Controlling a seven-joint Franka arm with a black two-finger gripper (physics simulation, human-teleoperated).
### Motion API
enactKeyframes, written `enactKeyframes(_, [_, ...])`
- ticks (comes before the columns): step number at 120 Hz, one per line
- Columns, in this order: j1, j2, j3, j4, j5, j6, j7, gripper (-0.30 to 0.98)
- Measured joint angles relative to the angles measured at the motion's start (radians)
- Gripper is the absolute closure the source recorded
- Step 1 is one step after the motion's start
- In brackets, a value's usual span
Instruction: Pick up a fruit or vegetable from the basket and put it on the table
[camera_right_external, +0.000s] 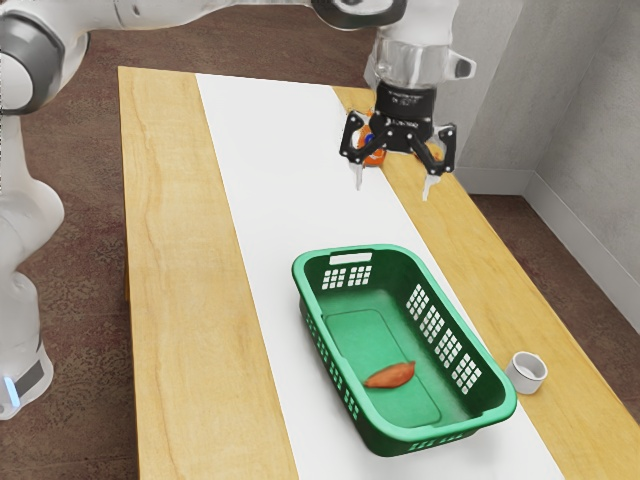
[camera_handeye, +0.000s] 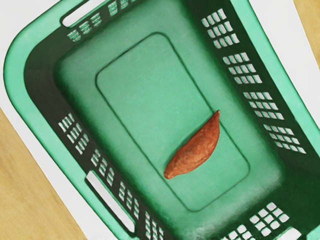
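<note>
My gripper (camera_right_external: 393, 190) hangs high over the table with its two fingers wide apart and nothing between them. Below it stands the green basket (camera_right_external: 407, 249), with perforated sides and slotted handles. A reddish-orange sweet potato (camera_right_external: 391, 375) lies on the basket's floor, nearer the end away from my gripper in the exterior view. From the hand, the wrist view looks down into the basket (camera_handeye: 15, 65); the sweet potato (camera_handeye: 195, 150) rests across the outlined panel of the floor, apart from the walls.
A small white cup (camera_right_external: 526, 373) stands on the wood just outside the basket, at the exterior view's right. Behind my gripper is an orange object (camera_right_external: 373, 156) with a blue spot, partly hidden. A white strip (camera_right_external: 260, 180) runs along the wooden table (camera_right_external: 190, 300).
</note>
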Motion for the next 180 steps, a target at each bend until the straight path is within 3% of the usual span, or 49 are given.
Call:
enactKeyframes(12, [0.015, 0.090, -0.032, 0.032, -0.014, 0.029, 0.135, 0.00])
enactKeyframes(24, [-0.037, 0.155, -0.040, 0.039, -0.022, 0.073, 0.261, 0.00])
enactKeyframes(48, [-0.075, 0.086, -0.032, -0.144, -0.013, 0.162, 0.465, 0.00])
enactKeyframes(79, [-0.101, 0.169, -0.033, -0.205, -0.007, 0.255, 0.662, 0.00])
enactKeyframes(180, [-0.069, 0.268, -0.030, -0.290, -0.048, 0.440, 0.946, 0.14])
